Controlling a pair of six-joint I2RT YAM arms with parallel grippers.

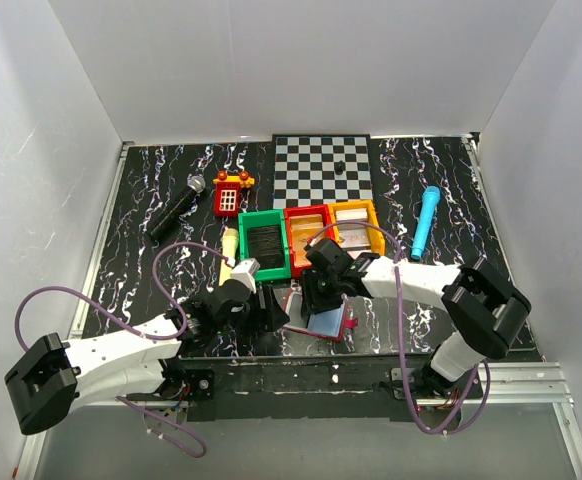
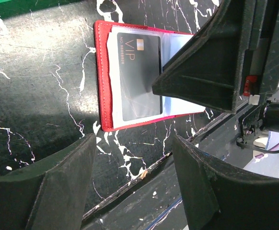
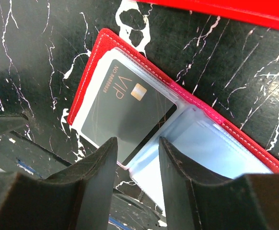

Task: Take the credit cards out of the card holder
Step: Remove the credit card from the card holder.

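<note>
The right gripper (image 3: pixel 135 143) is seen with its jaws a little apart and nothing clamped between them. Its fingertips (image 3: pixel 108 148) are lowered onto the open card holder (image 3: pixel 96 67), close to the fold between the two halves. At 11 o'clock from the fingertips in the right wrist view, a dark credit card (image 3: pixel 125 105) marked VIP is tucked inside a clear sleeve. At 3 o'clock the pale bluish sleeves (image 3: pixel 216 153) are spread out; whether they hold cards cannot be told.

The left gripper (image 2: pixel 132 143) is held with its jaws wide apart and empty. It hangs just above the marbled table (image 2: pixel 39 96), with the card holder at 12 o'clock from it in its own view.

In the top view the card holder is seen near the table's front edge, at 6 o'clock from the red bin (image 1: pixel 308 210). The left gripper is at 9 o'clock from the card holder, just beside it. A green bin (image 1: pixel 264 215) and a yellow bin (image 1: pixel 356 205) flank the red bin at 9 and 3 o'clock. A chessboard (image 1: pixel 323 170) lies at 12 o'clock from them.
</note>
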